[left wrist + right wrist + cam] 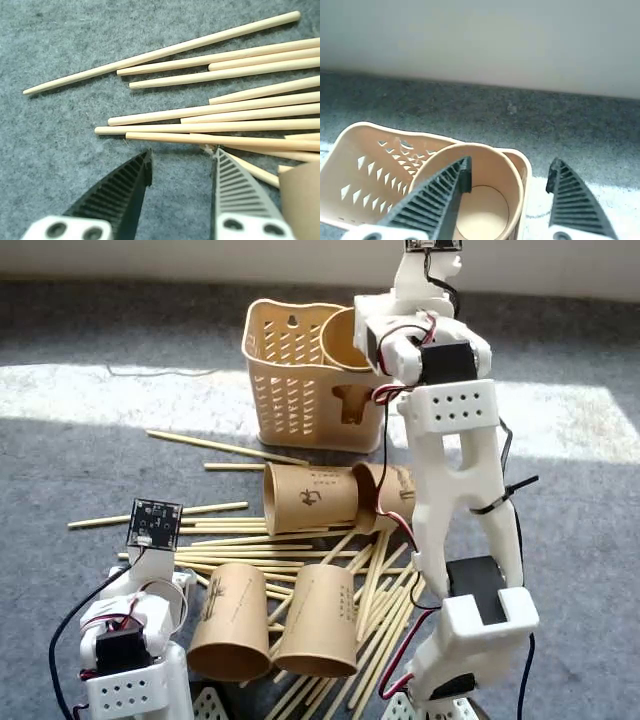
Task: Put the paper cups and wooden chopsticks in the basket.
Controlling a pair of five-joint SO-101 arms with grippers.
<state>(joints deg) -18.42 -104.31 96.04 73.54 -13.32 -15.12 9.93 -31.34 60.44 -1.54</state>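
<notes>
A tan slotted basket (290, 380) stands upright at the back with one paper cup (343, 337) upright inside it. In the right wrist view my right gripper (510, 164) hangs open above that cup (480, 200); one finger is over the cup's mouth, the other outside the basket (365, 175). Two cups (310, 497) lie on their sides in the middle, and two more (232, 622) lie near the front. Wooden chopsticks (300, 555) are strewn around them. My left gripper (183, 151) is open just above the carpet, short of the ends of several chopsticks (215, 122), holding nothing.
Grey carpet (80, 470) covers the floor, with a sunlit band across the back. The right arm (460, 470) stretches from the front over the lying cups to the basket. A lying cup's edge (302, 200) sits close beside my left gripper. A wall rises behind the basket.
</notes>
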